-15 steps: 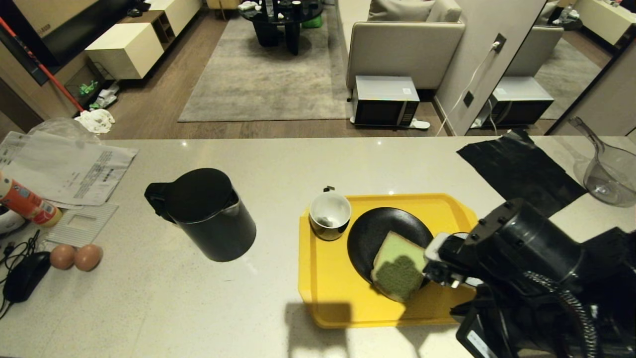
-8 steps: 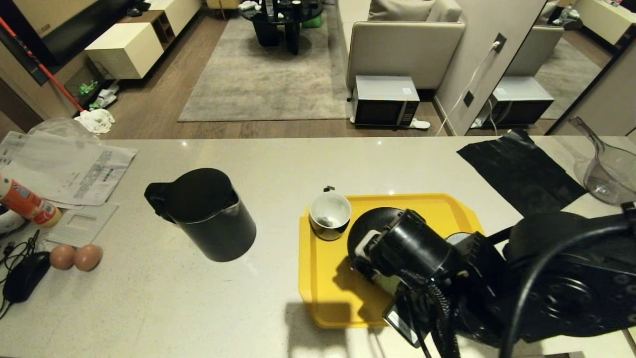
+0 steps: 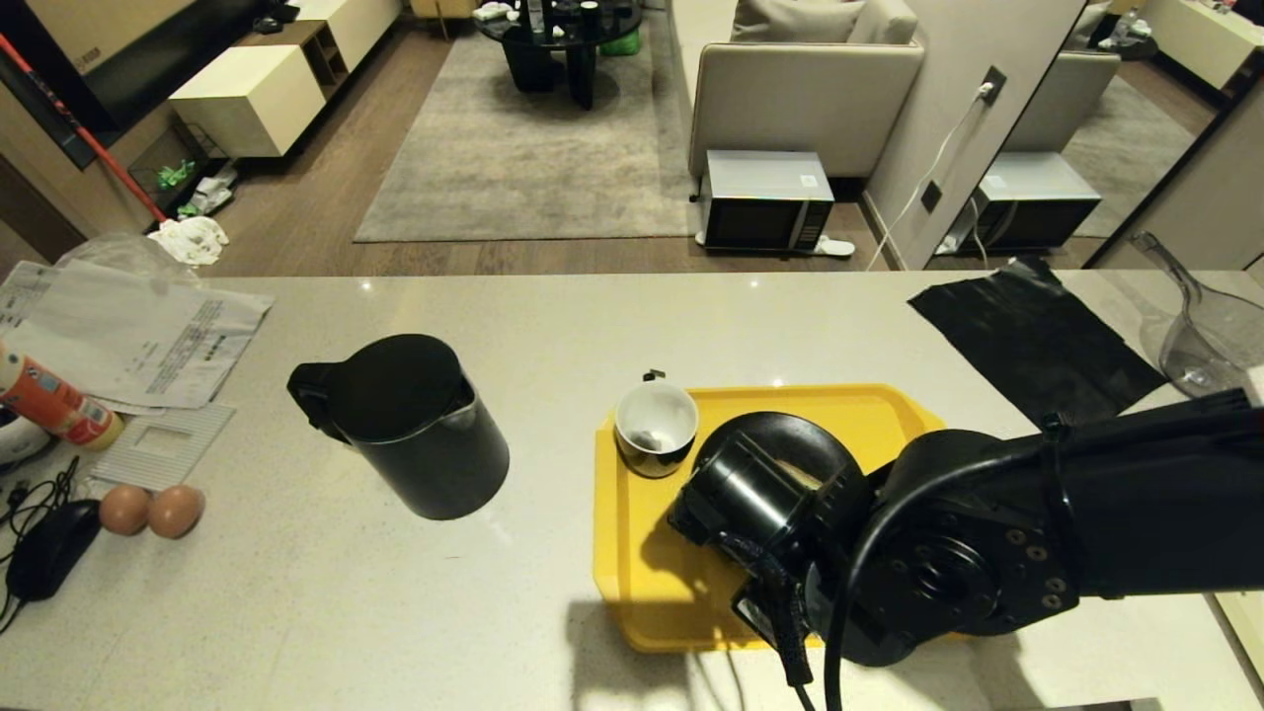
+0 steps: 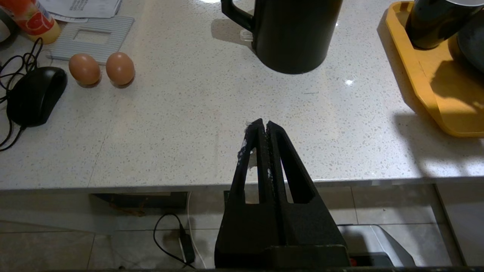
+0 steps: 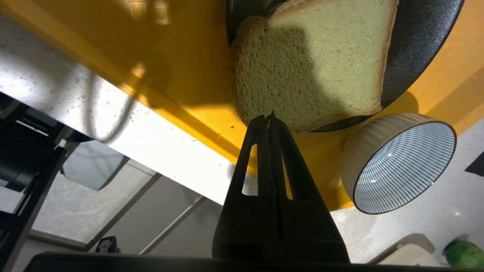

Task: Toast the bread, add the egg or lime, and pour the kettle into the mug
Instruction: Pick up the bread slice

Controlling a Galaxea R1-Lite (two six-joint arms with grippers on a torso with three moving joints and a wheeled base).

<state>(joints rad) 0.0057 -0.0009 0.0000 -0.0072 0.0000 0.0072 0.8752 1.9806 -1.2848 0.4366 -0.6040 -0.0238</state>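
Note:
The pale green bread (image 5: 310,68) lies on a black plate (image 5: 419,45) on the yellow tray (image 3: 642,553). My right gripper (image 5: 269,119) is shut and empty, its tips just above the bread's near edge. In the head view the right arm (image 3: 948,553) covers most of the plate. The black-and-white mug (image 3: 655,427) stands at the tray's far left corner, and the black kettle (image 3: 410,434) stands on the counter to its left. A green fruit, probably the lime (image 5: 464,254), shows past the tray. The eggs are at the far left. My left gripper (image 4: 263,124) is parked shut over the counter's front edge.
A striped bowl (image 5: 401,166) sits beside the plate. Two plain brown eggs (image 3: 150,510), a black mouse (image 3: 49,548), papers (image 3: 138,336) and an orange bottle (image 3: 54,400) lie at the far left. A black sheet (image 3: 1037,341) and a glass jug (image 3: 1210,346) are at the right.
My right arm has swung left and forward over the tray, and it now covers the plate and bread in the head view. The left arm and the objects have not moved.

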